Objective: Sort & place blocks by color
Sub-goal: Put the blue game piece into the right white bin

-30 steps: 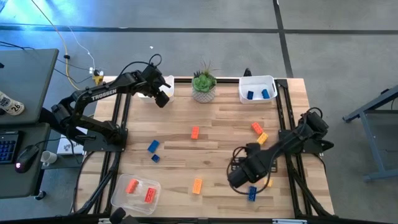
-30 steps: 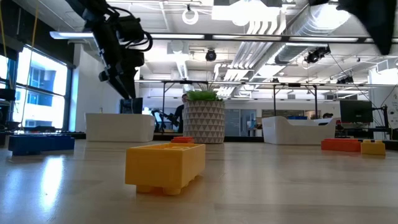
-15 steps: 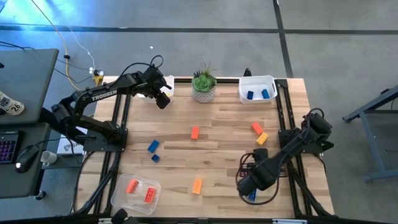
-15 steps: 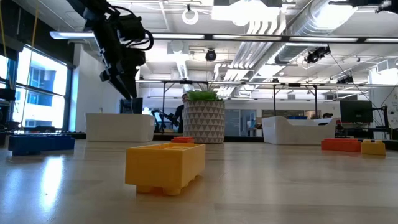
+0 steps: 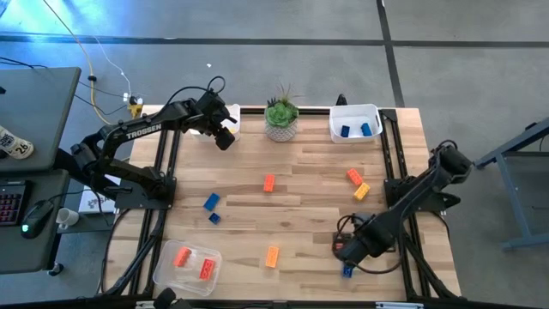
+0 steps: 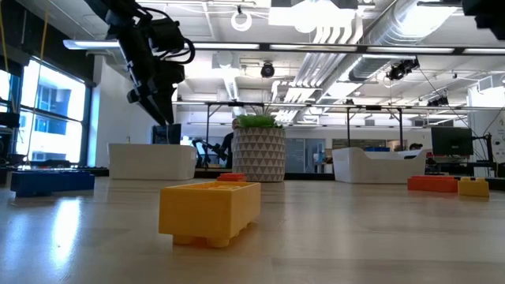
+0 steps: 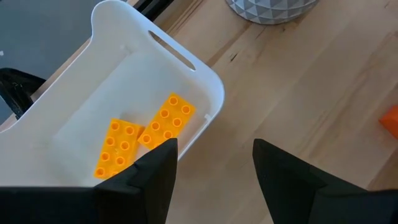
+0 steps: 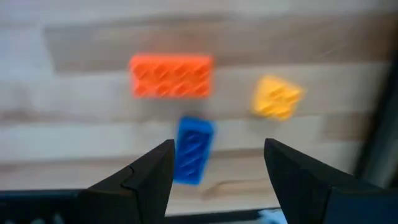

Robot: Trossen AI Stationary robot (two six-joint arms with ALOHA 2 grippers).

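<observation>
Small studded blocks lie scattered flat on the wooden table. My right gripper (image 5: 347, 249) hovers open near the table's near right corner, above a blue block (image 8: 194, 149), a red-orange block (image 8: 171, 76) and a yellow block (image 8: 277, 98). In the high view only the blue block (image 5: 347, 271) and a bit of the red-orange one show beside it. My left gripper (image 7: 214, 168) is open and raised at the edge of the far left white tray (image 7: 205, 81). Two yellow-orange blocks (image 7: 149, 134) lie in that tray. My left gripper (image 6: 158, 110) holds nothing.
A potted plant (image 5: 280, 118) stands at the far edge. The far right tray (image 5: 355, 123) holds blue blocks and the near left tray (image 5: 187, 262) holds red-orange ones. Loose blocks: red-orange (image 5: 269, 182), (image 5: 353, 176), yellow (image 5: 362, 190), (image 5: 272, 256), blue (image 5: 211, 202).
My right arm has swung toward the table's right edge, and its gripper has shifted a little right, toward the blue block at the near edge. The left arm and the blocks have stayed put.
</observation>
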